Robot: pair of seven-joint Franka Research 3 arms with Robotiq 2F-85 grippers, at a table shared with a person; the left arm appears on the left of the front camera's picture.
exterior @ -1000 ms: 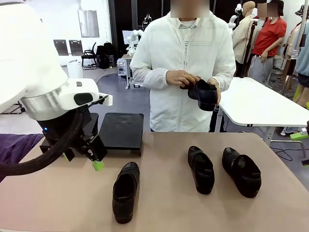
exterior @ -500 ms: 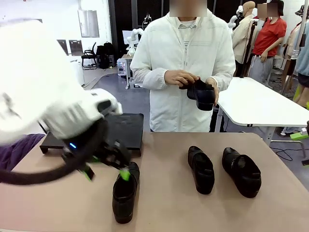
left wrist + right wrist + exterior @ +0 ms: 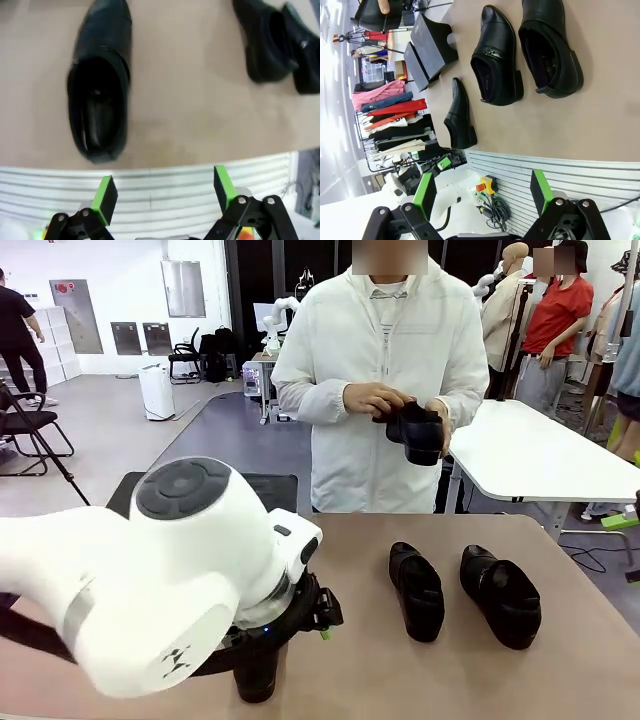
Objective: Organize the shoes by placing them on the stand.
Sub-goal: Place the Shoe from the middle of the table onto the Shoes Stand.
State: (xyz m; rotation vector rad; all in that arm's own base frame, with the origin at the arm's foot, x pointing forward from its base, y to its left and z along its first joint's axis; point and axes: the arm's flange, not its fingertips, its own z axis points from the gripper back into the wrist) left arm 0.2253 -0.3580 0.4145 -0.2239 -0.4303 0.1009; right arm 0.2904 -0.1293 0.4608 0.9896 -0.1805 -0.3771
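L hand [image 3: 162,192]: open, empty, above near desk [image 3: 360,665] edge, beside 1 shoe [image 3: 100,100]. R hand [image 3: 481,192]: open, empty. 2 shoes [image 3: 417,590] side by side on desk, apart from stand [image 3: 268,486]. 4th shoe [image 3: 420,432] in person's hands [image 3: 372,400].

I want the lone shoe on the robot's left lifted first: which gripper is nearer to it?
Left. The left gripper hangs open close over that lone shoe; the right gripper sits open back off the table's near edge, farther away.

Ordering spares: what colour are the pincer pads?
Bright green pads, clearest in the right wrist view.
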